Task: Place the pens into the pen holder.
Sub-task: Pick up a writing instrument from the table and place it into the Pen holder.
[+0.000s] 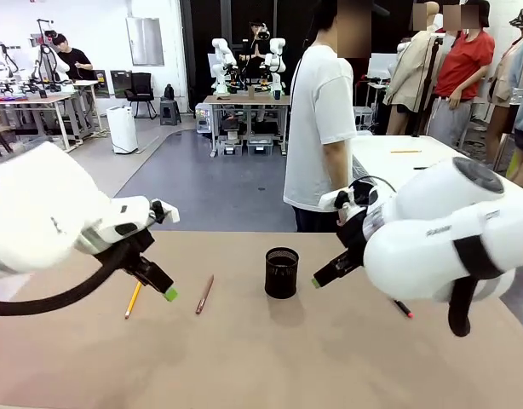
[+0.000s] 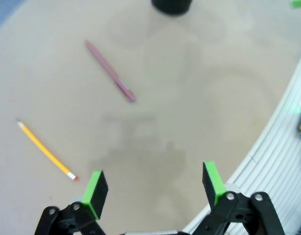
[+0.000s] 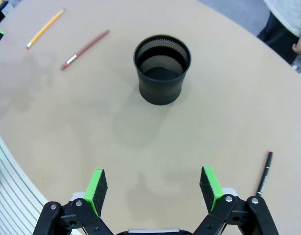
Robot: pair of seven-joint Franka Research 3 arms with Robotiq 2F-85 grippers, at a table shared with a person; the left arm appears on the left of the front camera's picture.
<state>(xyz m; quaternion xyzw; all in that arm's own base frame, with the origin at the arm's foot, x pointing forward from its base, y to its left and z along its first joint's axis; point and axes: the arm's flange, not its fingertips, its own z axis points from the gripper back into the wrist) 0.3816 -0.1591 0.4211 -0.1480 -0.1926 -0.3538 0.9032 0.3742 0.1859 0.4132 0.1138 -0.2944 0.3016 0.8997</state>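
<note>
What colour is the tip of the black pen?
Pink-red; the black pen shows best in the right wrist view.

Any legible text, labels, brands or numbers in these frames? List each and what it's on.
Nothing can be read in full.
Right arm: small grey marking on the white shell, too blurred to read.
Pen holder, yellow pencil, reddish-brown pen, black pen: no print visible.

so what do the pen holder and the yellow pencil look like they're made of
The pen holder looks like metal mesh, matte black: a fine grid shows on its inner wall. The yellow pencil is likely painted wood: sharpened tip, reddish eraser end, though plastic can't be ruled out.
</note>
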